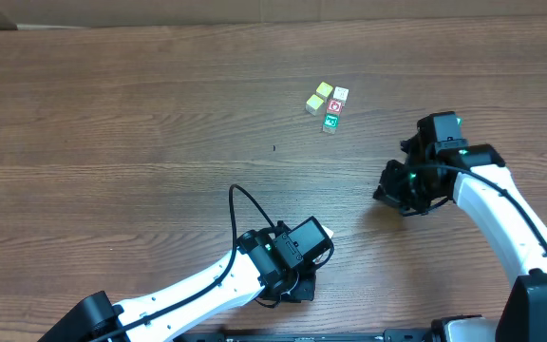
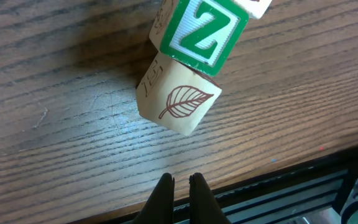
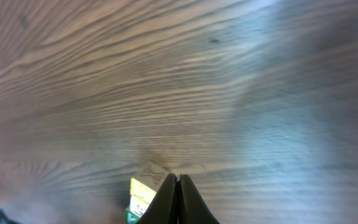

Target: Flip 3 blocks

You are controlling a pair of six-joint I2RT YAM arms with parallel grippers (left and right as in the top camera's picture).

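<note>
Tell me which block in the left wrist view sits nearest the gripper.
The leaf block, tan with a brown leaf outline; the green Z block lies beyond it.

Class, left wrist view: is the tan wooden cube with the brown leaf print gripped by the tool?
No: the tan leaf-print wooden cube sits ahead of the shut left tool, not touching it.

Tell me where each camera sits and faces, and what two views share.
Overhead: fixed above the table, looking straight down; shows both arms, the left gripper, right gripper and a block cluster.
Left wrist: on the left arm, looking down past its closed fingers at a leaf block and green Z block near the table edge.
Right wrist: on the right arm, low over blurred wood; its shut fingers show, a tan block beside them.
Shared: overhead and left wrist both show the left gripper.
</note>
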